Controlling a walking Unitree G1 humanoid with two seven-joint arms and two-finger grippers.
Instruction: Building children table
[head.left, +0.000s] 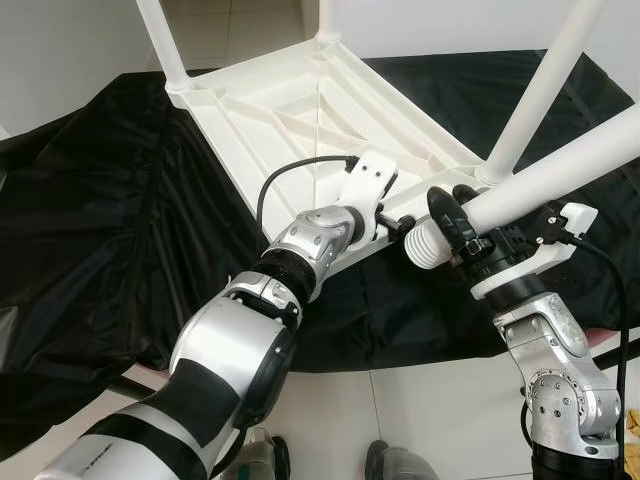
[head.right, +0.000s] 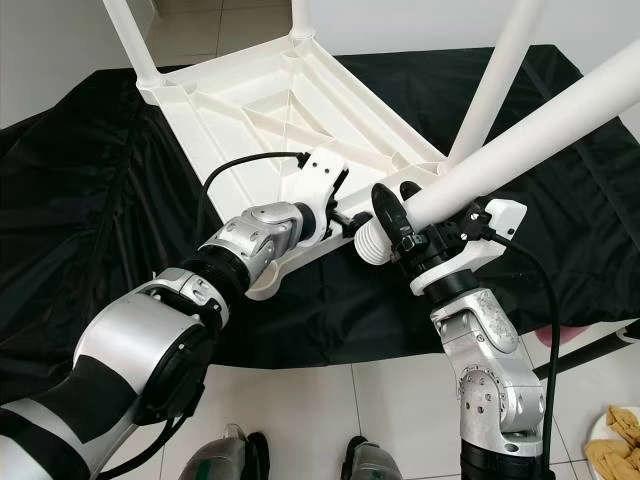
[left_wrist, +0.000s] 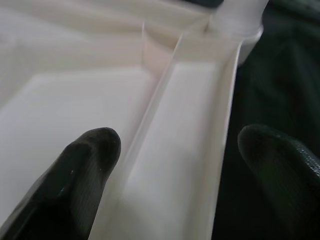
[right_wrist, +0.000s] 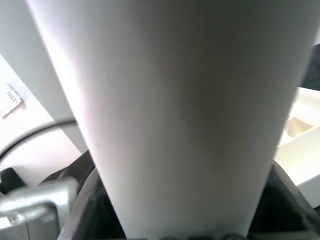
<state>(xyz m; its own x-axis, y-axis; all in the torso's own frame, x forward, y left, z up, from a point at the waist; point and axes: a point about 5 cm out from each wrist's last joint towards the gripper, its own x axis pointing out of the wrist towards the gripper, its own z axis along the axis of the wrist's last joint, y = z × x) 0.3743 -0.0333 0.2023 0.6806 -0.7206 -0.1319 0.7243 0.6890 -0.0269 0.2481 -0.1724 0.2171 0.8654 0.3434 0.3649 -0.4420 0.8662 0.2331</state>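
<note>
Left eye view: a white plastic tabletop (head.left: 320, 110) lies upside down on a black cloth (head.left: 90, 230) spread over a table. Three legs already stand up from its corners: one at the far left (head.left: 160, 40), one at the far middle (head.left: 328, 18) and one on the right (head.left: 545, 85). The left hand (head.left: 392, 212) reaches in at the near edge of the tabletop, close to the open near corner; its fingers are mostly hidden behind its white wrist housing. The right hand (head.left: 462, 228) is clamped on a fourth leg (head.left: 560, 170), which slants up to the right, its ribbed end (head.left: 425, 245) hanging just beside the near corner, not yet in the socket.

Right eye view: the same scene. The ribbed end (head.right: 370, 242) lies just off the tabletop's near edge (head.right: 300, 255), with the left hand touching that edge. A plate of food (head.right: 615, 435) sits at the lower right corner, and the robot's feet (head.right: 300, 460) stand on the tiles.

Left wrist view: the two black fingertips (left_wrist: 85, 165) are spread apart, straddling the tabletop's rim wall (left_wrist: 220, 150), one over the white ribbed underside and the other over the black cloth (left_wrist: 280, 75). A leg socket (left_wrist: 235, 20) shows at the far end of the rim.

Right wrist view: the leg (right_wrist: 175, 110) sits pinched between the dark fingers (right_wrist: 90, 200), very close to the lens.
</note>
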